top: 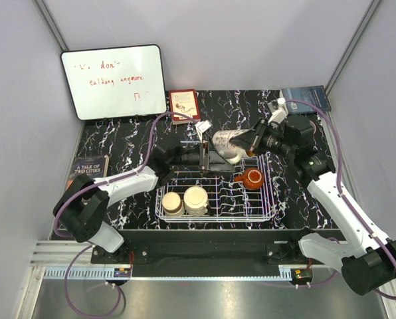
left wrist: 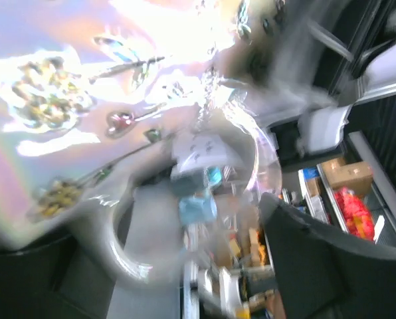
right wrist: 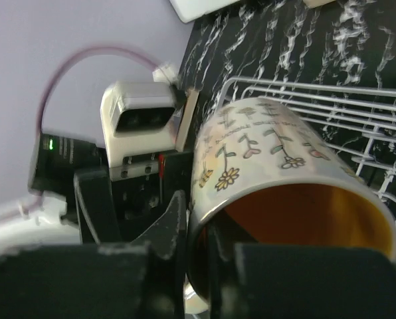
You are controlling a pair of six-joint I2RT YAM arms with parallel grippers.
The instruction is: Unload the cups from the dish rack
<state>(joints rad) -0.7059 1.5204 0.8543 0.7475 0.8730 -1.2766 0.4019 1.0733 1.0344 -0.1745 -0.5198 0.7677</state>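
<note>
Floral mug (right wrist: 271, 153), rim cut off, clamped by right claw (right wrist: 198, 240); left claw (top: 210, 157) blurred, cannot tell its state.

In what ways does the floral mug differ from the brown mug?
The floral mug is pale with flower drawings; the brown mug is plain reddish-brown. The floral mug hangs tipped in the air, the right tool clamped on its rim; the brown mug sits in the rack, untouched. Both have a handle.
</note>
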